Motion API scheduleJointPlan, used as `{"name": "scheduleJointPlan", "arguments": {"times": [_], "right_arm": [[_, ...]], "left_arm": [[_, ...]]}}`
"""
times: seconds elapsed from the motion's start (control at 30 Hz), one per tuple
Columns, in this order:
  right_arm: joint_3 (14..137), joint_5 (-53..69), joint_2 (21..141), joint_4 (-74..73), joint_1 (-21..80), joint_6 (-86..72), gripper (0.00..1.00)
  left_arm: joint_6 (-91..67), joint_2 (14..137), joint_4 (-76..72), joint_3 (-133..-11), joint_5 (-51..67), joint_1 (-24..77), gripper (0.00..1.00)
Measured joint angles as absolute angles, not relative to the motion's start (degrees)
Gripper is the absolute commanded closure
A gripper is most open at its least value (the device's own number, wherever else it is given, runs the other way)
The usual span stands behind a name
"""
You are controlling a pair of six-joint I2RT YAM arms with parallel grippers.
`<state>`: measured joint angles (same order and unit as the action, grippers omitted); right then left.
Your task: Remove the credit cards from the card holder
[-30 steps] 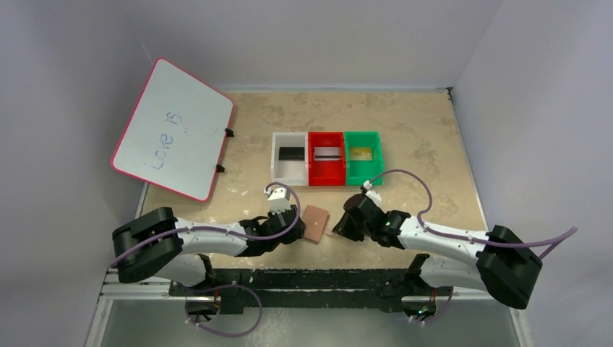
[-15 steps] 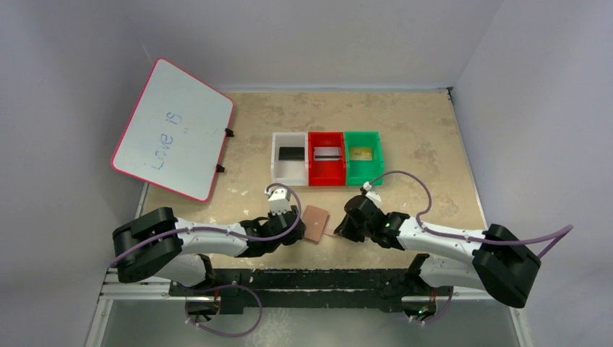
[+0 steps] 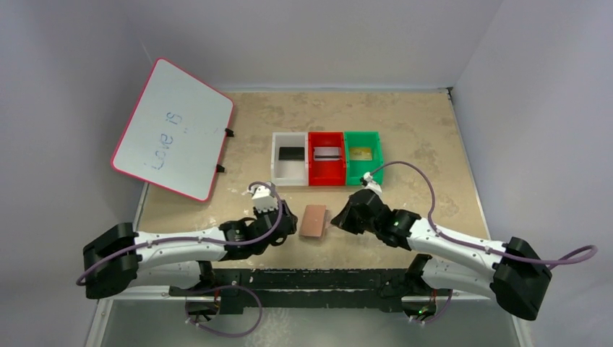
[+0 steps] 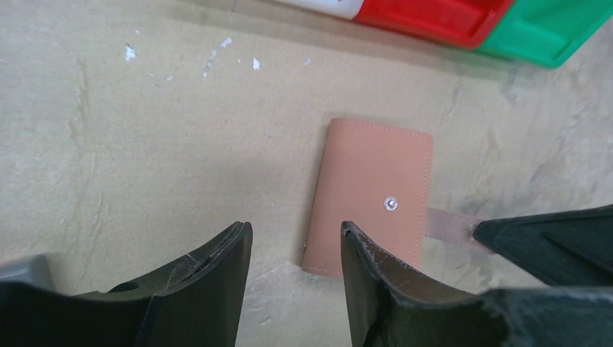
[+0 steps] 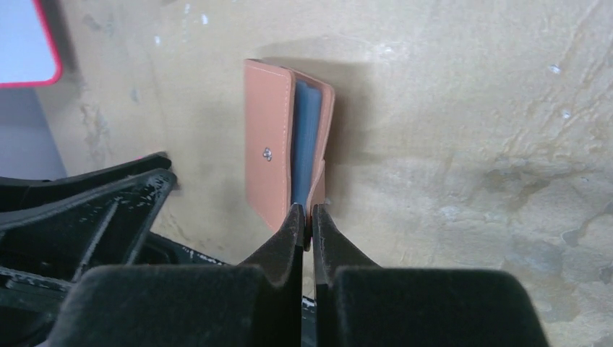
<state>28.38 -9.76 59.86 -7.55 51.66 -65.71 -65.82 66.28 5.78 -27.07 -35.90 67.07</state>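
Held just above the beige surface, near the arms' edge and between the two pincers: one tan card holder. Folded but slightly ajar, with pale blue sleeves showing in the gap on the side toward the right arm. One metal snap stud on the top flap. One tab sticking out to the right.

Pinched tight on that tab: the right pincer, fingertips pressed together around the thin strip. Parted and holding nothing: the left pincer, just beside the holder's opposite edge; contact with it impossible to tell.

Farther back, three bins in one row, side against side: one white bin, one red bin, one green bin.

Three credit cards, one per bin, each lying flat on the bin floor: black card in the white, silver-grey card with a dark stripe in the red, gold card in the green.

At the far left, tilted: one whiteboard with a red rim, "Love is" handwritten across it.
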Motion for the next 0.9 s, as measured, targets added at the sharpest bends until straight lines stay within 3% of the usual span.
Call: {"name": "scheduleJointPlan", "arguments": {"times": [0.43, 0.73, 0.9], "right_arm": [[35.0, -6.2, 60.4, 0.5, 51.7, -55.8, 1.0], [38.7, -5.3, 70.1, 1.0, 51.7, -53.7, 1.0], [38.1, -8.0, 69.2, -2.7, 51.7, -55.3, 1.0]], "left_arm": [[-70.0, 48.8, 14.1, -21.9, -43.7, 67.2, 0.48], [-71.4, 46.2, 22.2, -22.4, -46.1, 67.2, 0.48], [-71.4, 48.2, 22.2, -22.5, -45.8, 67.2, 0.48]]}}
